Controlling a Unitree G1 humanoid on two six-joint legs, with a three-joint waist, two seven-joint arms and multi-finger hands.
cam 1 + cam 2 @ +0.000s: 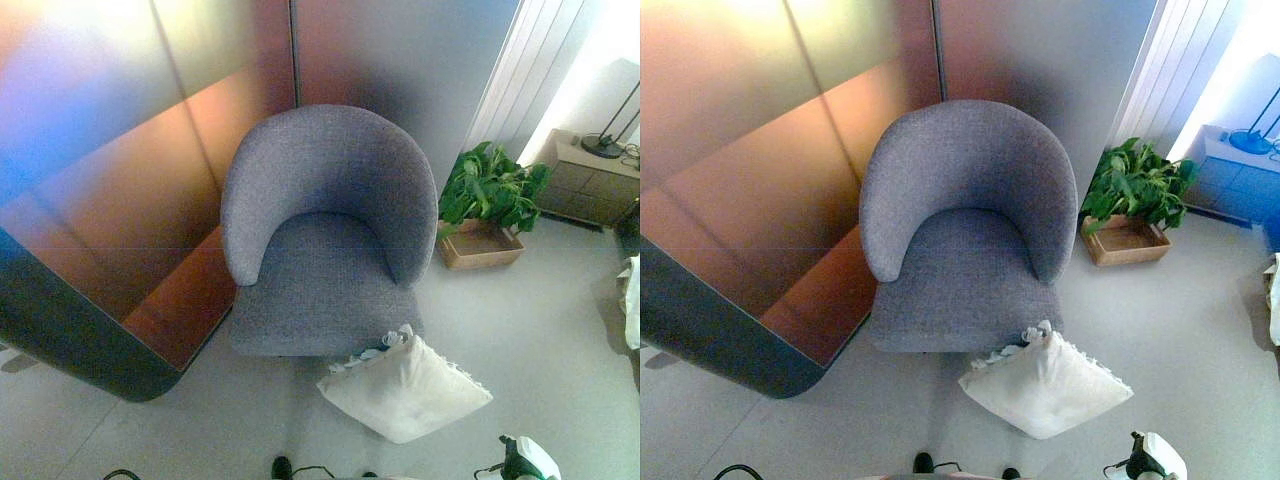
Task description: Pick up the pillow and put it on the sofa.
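Observation:
A white square pillow with a frilled edge lies on the floor, its far corner leaning against the front right of the sofa. The sofa is a grey round-backed armchair in the middle of the view, and its seat holds nothing. Only a small part of my right hand shows, at the bottom edge, to the right of the pillow and apart from it. My left hand is not in view.
A glossy dark and wood-toned panel wall runs along the left, close to the sofa. A green plant in a wooden box stands right of the sofa. A low cabinet with a lamp stands at the far right. Grey floor lies right of the pillow.

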